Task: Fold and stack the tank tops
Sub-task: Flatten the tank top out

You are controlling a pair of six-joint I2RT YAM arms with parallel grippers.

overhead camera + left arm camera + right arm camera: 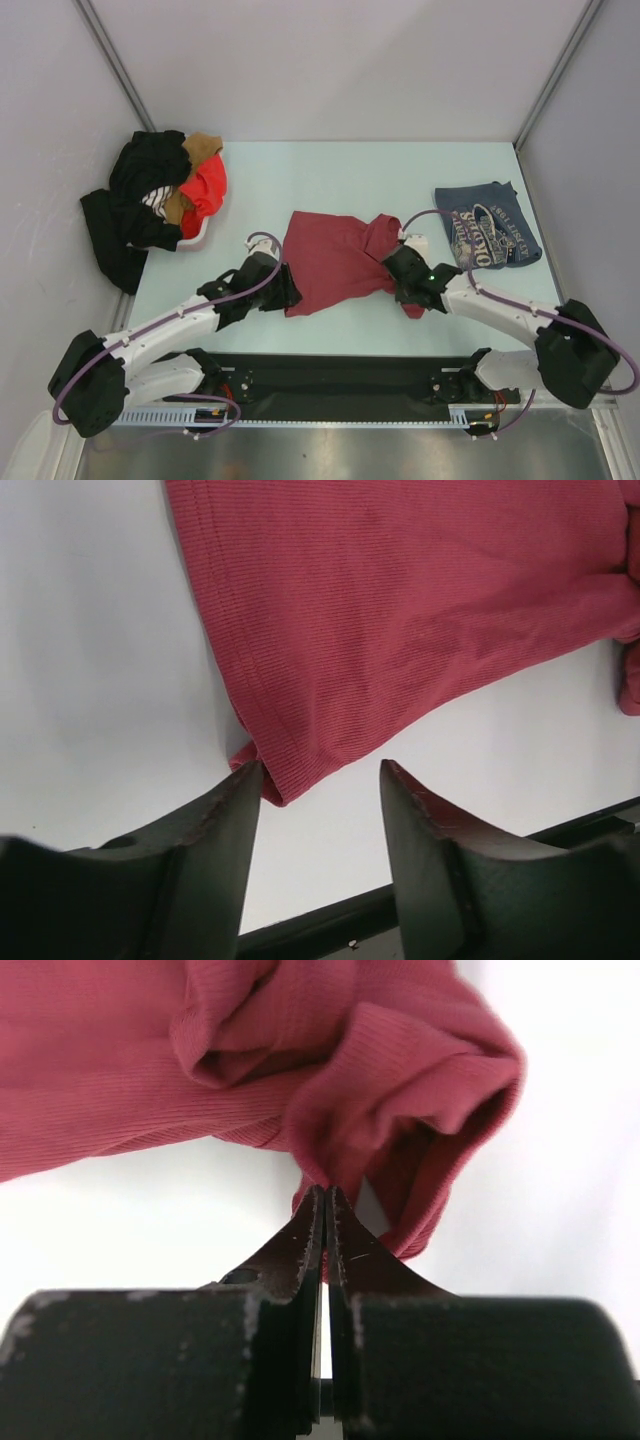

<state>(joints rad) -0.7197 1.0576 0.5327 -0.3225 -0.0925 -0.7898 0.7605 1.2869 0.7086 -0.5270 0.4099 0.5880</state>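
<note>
The clothes pile (160,195) sits upper left (a pale rim shows beneath; whether it is a basket I cannot tell). The maroon tank top (335,262) lies centre and the blue-grey tank top (488,225) folded at right. The right gripper (325,1195) is clamped on maroon folds. The left gripper (320,770) has its jaws apart, straddling the maroon hem corner.

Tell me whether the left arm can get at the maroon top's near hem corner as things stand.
Likely yes: the left gripper is open, and the hem corner of the maroon tank top sits between its fingertips with nothing blocking it.

I'm looking at a pale table (330,180); grey walls (330,60) rise behind and beside it, a black strip (340,372) along its near edge.
</note>
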